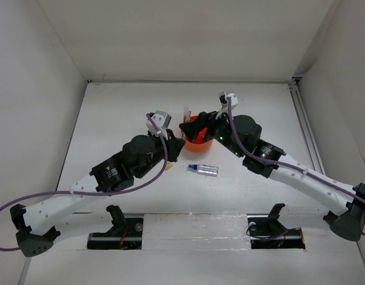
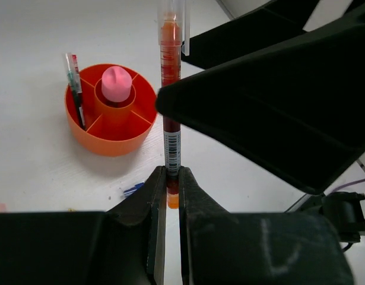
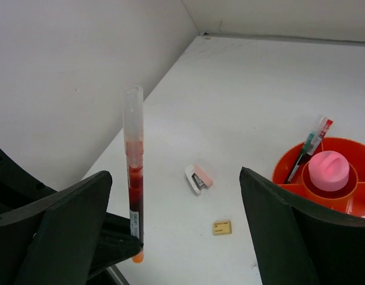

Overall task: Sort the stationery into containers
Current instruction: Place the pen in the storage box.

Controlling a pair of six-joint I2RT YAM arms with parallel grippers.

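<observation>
My left gripper (image 2: 172,184) is shut on the lower end of a red pen (image 2: 170,89), which stands upright in the air. My right gripper (image 3: 176,231) is open wide around that pen (image 3: 135,190), which is close to its left-hand finger. The round orange organizer (image 2: 111,142) holds a pink tube (image 2: 116,83) in its central well and thin green and red pens (image 2: 75,83) in a side compartment. A silvery tube with a blue cap (image 1: 203,170) lies on the table in front of the organizer (image 1: 200,145). A white-pink stapler (image 3: 198,178) and a tan cube (image 3: 222,227) lie on the table.
White walls close in the table on the left, back and right. Both arms meet over the middle of the table, right beside the organizer. The purple cables trail from each wrist.
</observation>
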